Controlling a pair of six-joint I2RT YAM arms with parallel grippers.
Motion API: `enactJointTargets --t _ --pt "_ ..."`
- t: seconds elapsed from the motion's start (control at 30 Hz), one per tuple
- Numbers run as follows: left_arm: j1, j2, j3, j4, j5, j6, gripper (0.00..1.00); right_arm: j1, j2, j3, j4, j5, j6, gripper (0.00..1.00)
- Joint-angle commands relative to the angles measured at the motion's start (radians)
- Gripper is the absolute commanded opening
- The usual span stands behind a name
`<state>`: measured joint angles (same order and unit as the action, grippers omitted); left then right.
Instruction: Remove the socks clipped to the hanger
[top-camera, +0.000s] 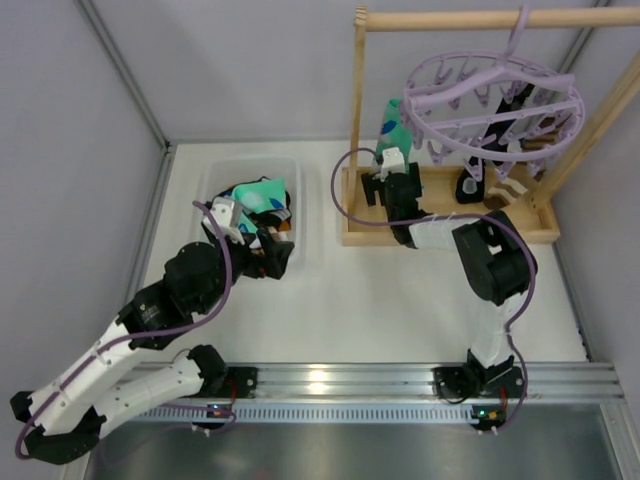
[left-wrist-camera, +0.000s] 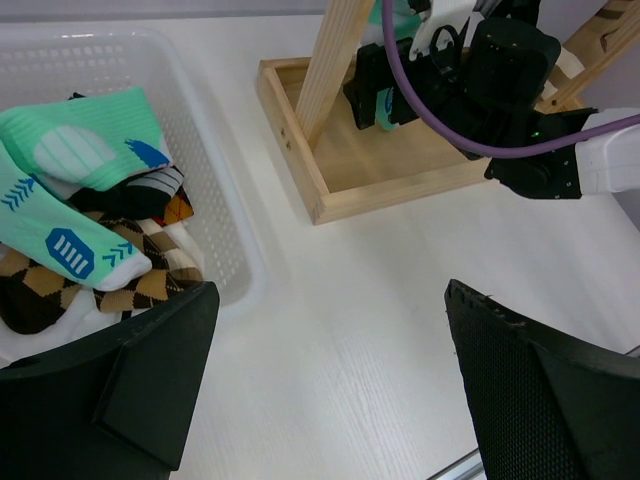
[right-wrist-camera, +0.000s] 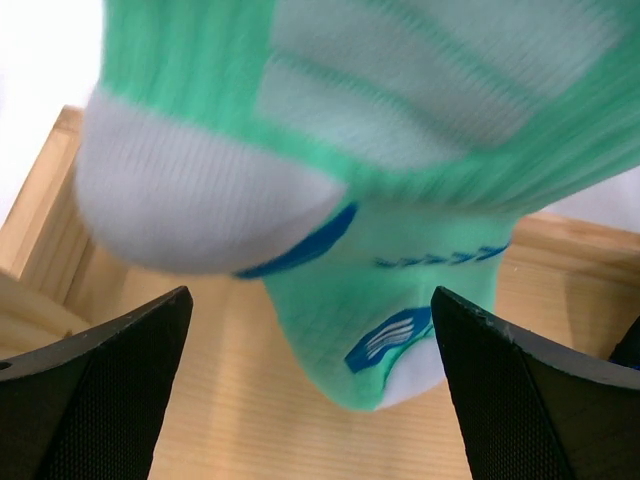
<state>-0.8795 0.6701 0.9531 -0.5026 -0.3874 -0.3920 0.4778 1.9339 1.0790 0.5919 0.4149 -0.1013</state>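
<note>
The lavender hanger (top-camera: 490, 105) hangs by its hook from the wooden rail. A teal sock (top-camera: 393, 128) is clipped at its left side. Black socks (top-camera: 470, 182) and a brown striped one (top-camera: 541, 140) hang further right. My right gripper (top-camera: 386, 186) is open just below the teal sock. In the right wrist view the sock's toe (right-wrist-camera: 385, 340) hangs between the spread fingers (right-wrist-camera: 310, 300), untouched. My left gripper (top-camera: 276, 256) is open and empty over the table beside the basket; it also shows in the left wrist view (left-wrist-camera: 330, 385).
A white basket (top-camera: 212, 185) holds teal socks (left-wrist-camera: 80, 150), a black one and brown-orange argyle socks (left-wrist-camera: 140, 285). The wooden frame's base tray (top-camera: 440, 236) and left post (left-wrist-camera: 335, 50) stand under the hanger. Grey walls close in on the left and right.
</note>
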Motion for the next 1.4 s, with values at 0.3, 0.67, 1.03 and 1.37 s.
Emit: enactJointTargets --t 0.3,0.67,1.03,1.37 --pt "-0.003 -0.033 -0.017 0.003 0.004 0.019 0.98 0.038 0.036 0.091 0.141 0.163 -0.064 0.99" --pt "-0.003 -0.021 -0.025 0.003 0.036 0.019 0.98 0.036 0.04 0.116 0.246 0.209 -0.11 0.99" --pt "-0.003 -0.012 -0.025 0.003 0.045 0.022 0.98 0.012 0.066 0.157 0.304 0.122 -0.176 0.91" --pt "-0.003 -0.012 -0.03 0.003 0.05 0.022 0.98 -0.021 0.062 0.121 0.352 0.055 -0.176 0.11"
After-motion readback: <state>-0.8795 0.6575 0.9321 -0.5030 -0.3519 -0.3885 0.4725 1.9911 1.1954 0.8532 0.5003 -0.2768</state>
